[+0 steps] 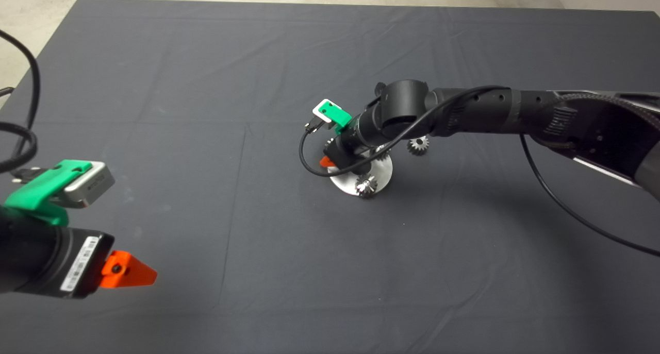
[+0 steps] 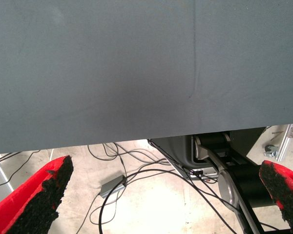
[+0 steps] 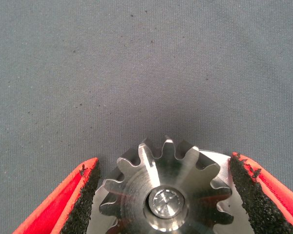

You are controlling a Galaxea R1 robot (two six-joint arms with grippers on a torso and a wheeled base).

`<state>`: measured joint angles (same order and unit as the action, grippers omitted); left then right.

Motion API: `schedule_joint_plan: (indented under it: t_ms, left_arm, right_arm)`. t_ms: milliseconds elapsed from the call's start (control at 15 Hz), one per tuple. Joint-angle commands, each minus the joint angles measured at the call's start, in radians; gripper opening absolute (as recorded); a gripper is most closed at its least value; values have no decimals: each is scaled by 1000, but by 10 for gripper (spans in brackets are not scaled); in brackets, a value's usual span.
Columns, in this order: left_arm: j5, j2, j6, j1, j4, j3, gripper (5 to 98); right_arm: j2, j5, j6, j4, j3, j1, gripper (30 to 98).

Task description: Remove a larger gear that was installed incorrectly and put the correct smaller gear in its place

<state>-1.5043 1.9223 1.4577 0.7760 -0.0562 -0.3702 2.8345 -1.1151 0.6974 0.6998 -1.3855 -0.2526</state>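
Straddling the larger gear (image 3: 163, 195), the right end effector (image 3: 163, 192) is spread apart, not yet gripping; removal is pending. Left end effector (image 2: 161, 195) is waiting apart.

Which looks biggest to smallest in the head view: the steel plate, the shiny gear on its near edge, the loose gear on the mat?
1. Steel plate, clearly largest, though the right gripper over it hides part.
2-3. Shiny gear and loose gear look alike in size; I can't rank them.
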Motion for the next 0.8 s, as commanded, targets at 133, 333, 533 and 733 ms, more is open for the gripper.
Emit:
schedule_joint_plan:
  t_ms: [133,333,533,733]
  left_arm:
    - [-5,-2,3,13,-13,15,981]
    - [-4,-2,3,13,-13,13,981]
    - [-4,-3,3,13,-13,14,981]
    - [-4,-3,3,13,-13,15,981]
  right_arm:
    - [-6,-6,4,24,73,-24,652]
    - [-2,-8,5,26,73,-24,630]
    - [-8,-7,1,26,67,-22,614]
    - [-10,-8,-1,26,63,-22,573]
